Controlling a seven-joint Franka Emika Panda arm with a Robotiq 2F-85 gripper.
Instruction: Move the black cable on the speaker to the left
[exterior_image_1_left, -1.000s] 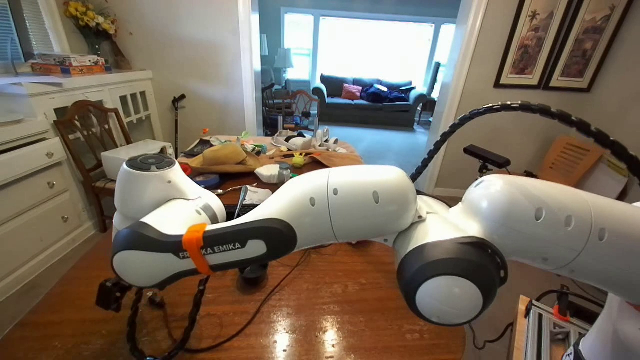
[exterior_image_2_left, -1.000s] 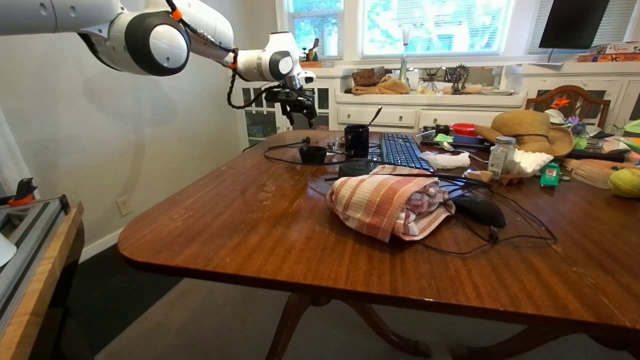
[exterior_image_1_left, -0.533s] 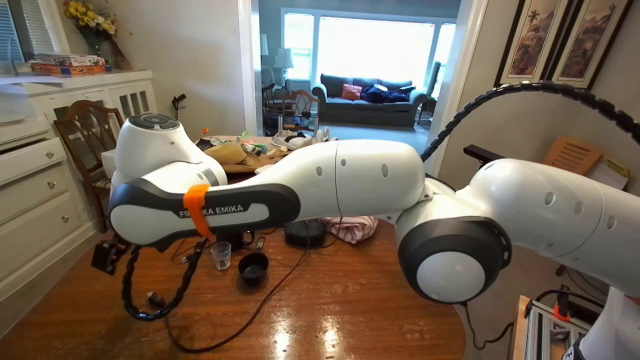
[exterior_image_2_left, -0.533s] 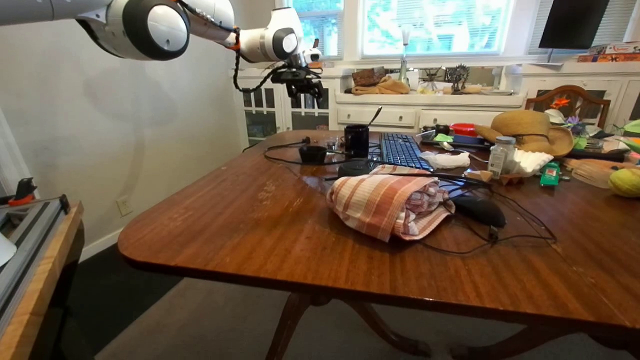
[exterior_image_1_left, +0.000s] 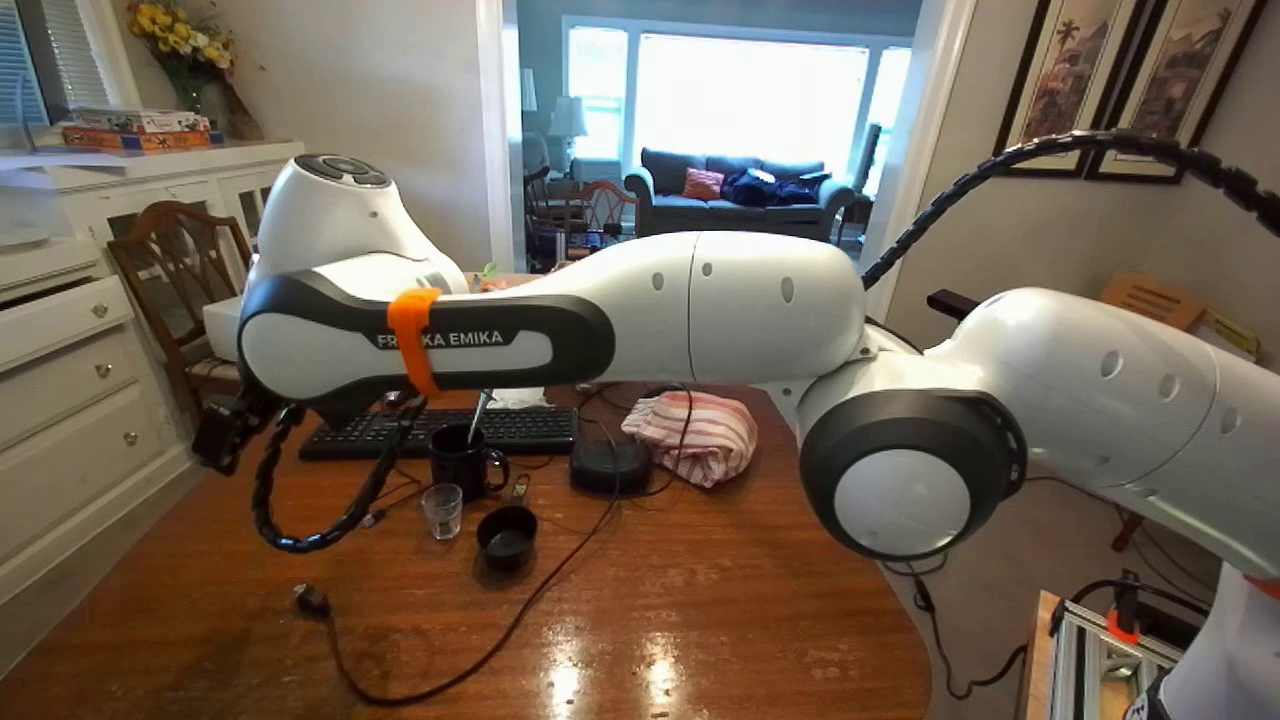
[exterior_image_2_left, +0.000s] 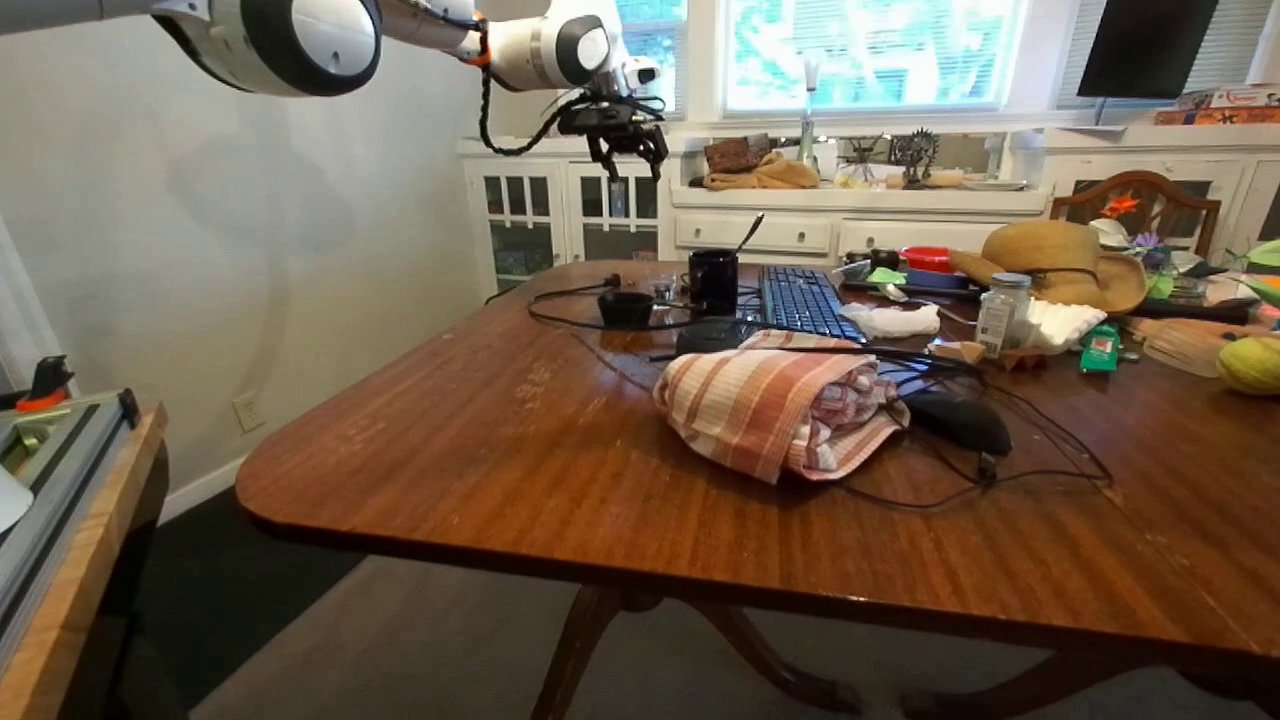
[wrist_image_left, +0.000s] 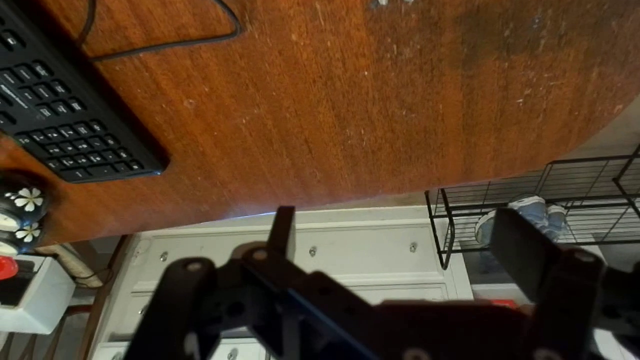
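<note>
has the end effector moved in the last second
Yes: in an exterior view, the end effector has risen and shifted slightly picture-right, judged against the black mug.

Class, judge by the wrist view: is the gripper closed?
No, the gripper has its fingers apart, a drawer front visible between them.

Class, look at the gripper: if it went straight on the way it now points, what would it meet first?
The gripper points mostly downward, so it would probably meet the wooden tabletop first, near its edge. Depth is unclear, though: it might pass that edge, toward the white drawers.
</note>
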